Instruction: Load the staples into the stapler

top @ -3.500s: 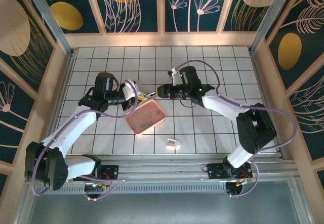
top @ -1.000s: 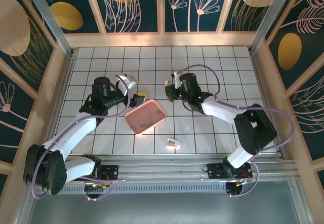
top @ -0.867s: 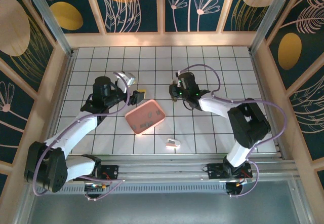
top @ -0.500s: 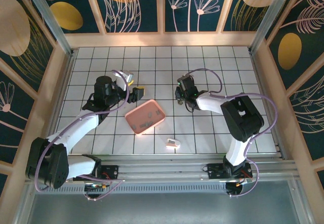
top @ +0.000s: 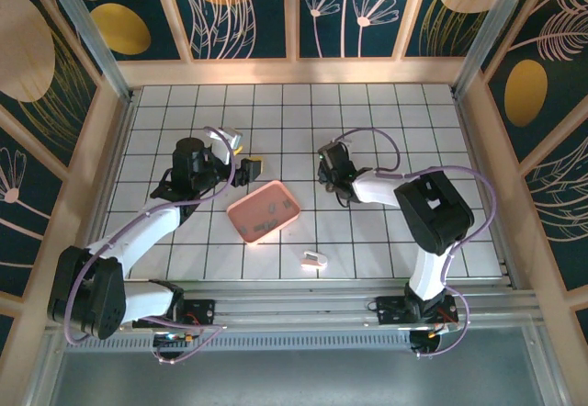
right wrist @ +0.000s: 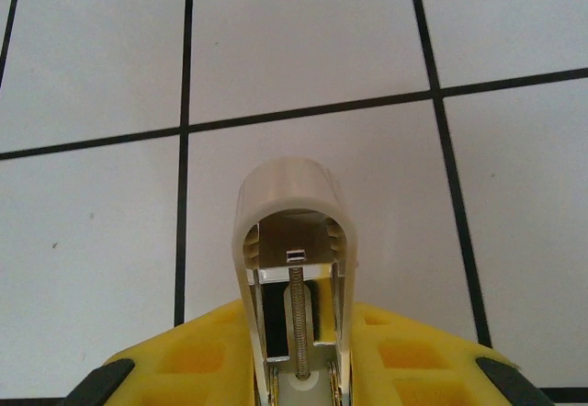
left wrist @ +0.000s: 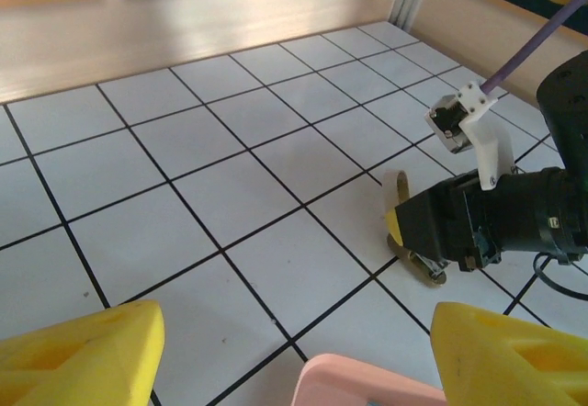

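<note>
My right gripper [right wrist: 294,360] is shut on the stapler [right wrist: 292,195], whose cream cover stands open with the spring and metal channel showing. In the left wrist view the stapler [left wrist: 404,231] sits low over a white tile, its metal base at the tile surface. In the top view the right gripper [top: 323,169] is right of the pink tray [top: 241,215]. Small grey staples [top: 267,209] lie in the tray. My left gripper [top: 248,169] hangs open just above the tray's far-left corner, with nothing between its yellow fingers [left wrist: 83,351].
A pale pink-white small block [top: 314,260] lies on the tiles near the front edge, below and right of the tray. Wooden walls ring the white tiled floor. The pink tray's corner [left wrist: 367,392] shows between the left fingers.
Both grippers have drawn apart from above the tray. The left one pulled back left and stands open. The right one carried the stapler right and lowered it, its arm folding inward.
</note>
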`<action>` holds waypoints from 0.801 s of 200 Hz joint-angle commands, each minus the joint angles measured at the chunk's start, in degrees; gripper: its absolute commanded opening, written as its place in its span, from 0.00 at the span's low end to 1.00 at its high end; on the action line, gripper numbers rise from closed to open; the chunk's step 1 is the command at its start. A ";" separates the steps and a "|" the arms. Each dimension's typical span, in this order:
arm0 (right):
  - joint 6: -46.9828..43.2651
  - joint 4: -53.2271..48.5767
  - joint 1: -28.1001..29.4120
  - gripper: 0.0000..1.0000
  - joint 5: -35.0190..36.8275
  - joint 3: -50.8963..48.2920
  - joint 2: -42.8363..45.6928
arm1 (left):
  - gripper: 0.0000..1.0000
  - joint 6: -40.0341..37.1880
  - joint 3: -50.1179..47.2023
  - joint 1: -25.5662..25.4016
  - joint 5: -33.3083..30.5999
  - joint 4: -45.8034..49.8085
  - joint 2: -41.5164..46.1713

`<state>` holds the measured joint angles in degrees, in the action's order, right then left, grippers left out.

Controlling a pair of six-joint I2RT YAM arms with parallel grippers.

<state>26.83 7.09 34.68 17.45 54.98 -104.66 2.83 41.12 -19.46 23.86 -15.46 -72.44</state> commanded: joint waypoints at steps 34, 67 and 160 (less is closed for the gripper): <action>-0.99 -0.41 1.31 0.47 0.95 0.68 -0.53 | 0.77 -2.38 0.14 -0.02 -0.65 -0.21 -0.50; -1.60 -1.07 1.51 0.54 0.27 -0.27 3.30 | 0.77 -2.76 0.19 -0.03 -0.61 0.16 -0.41; -23.88 -10.28 9.25 0.54 -21.67 -10.55 25.40 | 0.77 -9.48 -3.41 -0.05 7.01 5.22 3.39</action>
<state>14.46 2.90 38.59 5.39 47.20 -83.35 -1.80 39.29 -19.46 26.57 -13.82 -71.18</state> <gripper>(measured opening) 0.545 0.770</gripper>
